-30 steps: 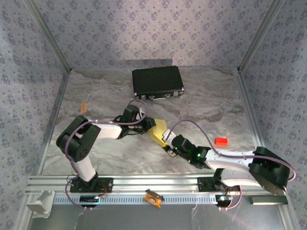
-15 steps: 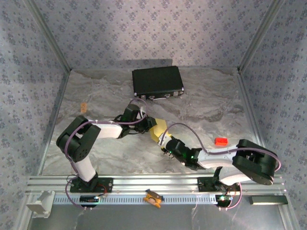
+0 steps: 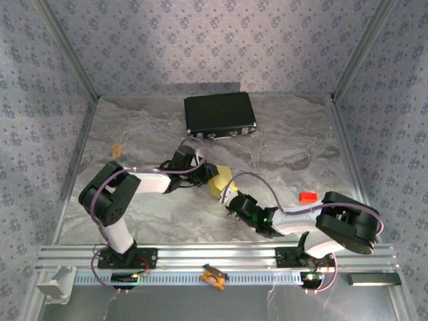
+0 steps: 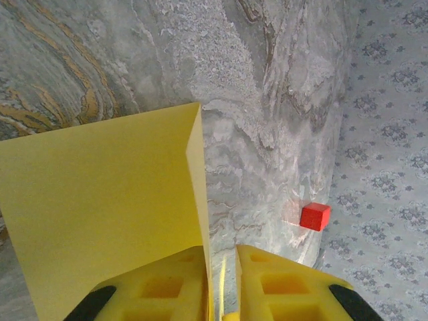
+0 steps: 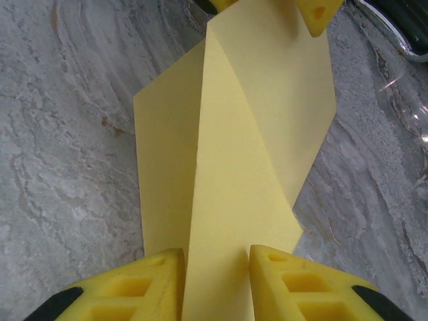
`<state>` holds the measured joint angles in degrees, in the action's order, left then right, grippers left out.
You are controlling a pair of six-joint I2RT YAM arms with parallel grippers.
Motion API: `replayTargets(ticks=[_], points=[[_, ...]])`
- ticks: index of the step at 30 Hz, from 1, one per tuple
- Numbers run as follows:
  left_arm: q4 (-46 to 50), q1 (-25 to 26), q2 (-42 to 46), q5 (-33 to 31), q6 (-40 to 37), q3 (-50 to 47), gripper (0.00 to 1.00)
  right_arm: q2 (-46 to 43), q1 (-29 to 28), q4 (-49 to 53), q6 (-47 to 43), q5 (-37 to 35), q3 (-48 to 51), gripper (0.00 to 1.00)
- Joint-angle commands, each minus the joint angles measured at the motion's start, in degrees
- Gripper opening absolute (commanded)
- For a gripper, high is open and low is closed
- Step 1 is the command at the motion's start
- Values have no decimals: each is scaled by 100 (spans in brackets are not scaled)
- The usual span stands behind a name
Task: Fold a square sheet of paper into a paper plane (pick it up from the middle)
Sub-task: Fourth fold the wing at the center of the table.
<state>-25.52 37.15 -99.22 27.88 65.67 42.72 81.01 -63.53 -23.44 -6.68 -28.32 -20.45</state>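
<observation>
**Now both arms meet on the yellow sheet at mid-desk**

Plainly, the square sheet of paper [image 3: 221, 182] sits near the middle of the desk [image 3: 134, 134], a little toward the near edge and well apart from the black case [image 3: 221, 115] by the far edge. It is no longer flat. In the right wrist view a long crease runs up the sheet [image 5: 247, 167], with one flap angled over the other.

The left jaws are pressed almost together on one end of the paper. In the left wrist view its edge [image 4: 100, 221] slips into the thin slot between the two yellow fingers [image 4: 167, 284]. The right jaws stand either side of the opposite end, the creased strip passing straight between them. I cannot tell whether they bite it or merely straddle it.

What matters for the coming move, I'd judge, is that the crease lies along the line joining the two arms. That line runs from the desk's middle toward the near right corner, so each arm has one end and neither is nearer the whole. Any pull along it should tauten the fold, while a sideways tug could skew it.

A small red block [image 3: 307, 197] lies off toward the right edge, clear of all this.
</observation>
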Motion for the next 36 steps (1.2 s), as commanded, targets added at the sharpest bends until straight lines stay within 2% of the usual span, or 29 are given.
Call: replayTargets(ticks=[1, 13, 22, 30, 36], points=[[-37, 30, 16, 78, 8, 114, 18, -54, -26, 2, 67, -74, -134, 30], [-40, 39, 34, 31, 17, 92, 17, -66, 93, 125, 302, 131, -159, 22], [-49, 46, 58, 25, 16, 87, 15, -29, 176, 164, 400, 151, -154, 28], [-44, 41, 60, 16, 16, 83, 15, -7, 196, 113, 430, 186, -148, 23], [-42, 47, 72, 11, 25, 70, 15, -2, 218, 103, 505, 205, -161, 17]])
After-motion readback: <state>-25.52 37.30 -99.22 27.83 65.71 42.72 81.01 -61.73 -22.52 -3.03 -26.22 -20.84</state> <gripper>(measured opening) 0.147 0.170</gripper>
